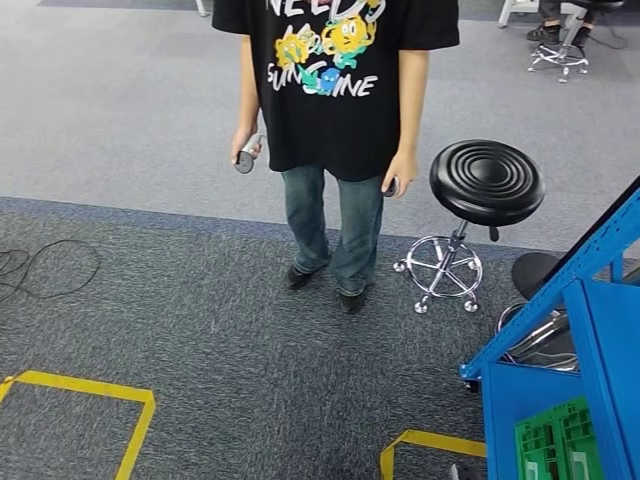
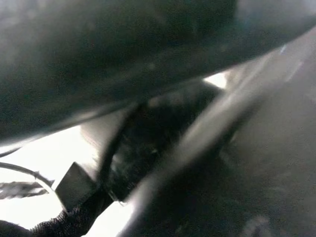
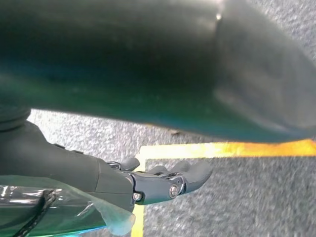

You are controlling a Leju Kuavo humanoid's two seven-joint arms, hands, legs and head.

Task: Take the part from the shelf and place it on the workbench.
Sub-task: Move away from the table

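One green part (image 1: pixel 560 443) is sitting in the blue shelf (image 1: pixel 604 340) at the robot's lower right, nearer the right hand (image 3: pixel 164 180), which is hanging empty with fingers extended over taped carpet, while the left hand's state cannot be told.

One person (image 1: pixel 336 120) stands on grey carpet holding two handheld controllers (image 1: pixel 247 157) (one per hand), beside one black round stool (image 1: pixel 486 182), one blue metal shelf (image 1: pixel 596 330) with one green crate (image 1: pixel 558 445), and two yellow tape outlines (image 1: pixel 124 400) on the floor.
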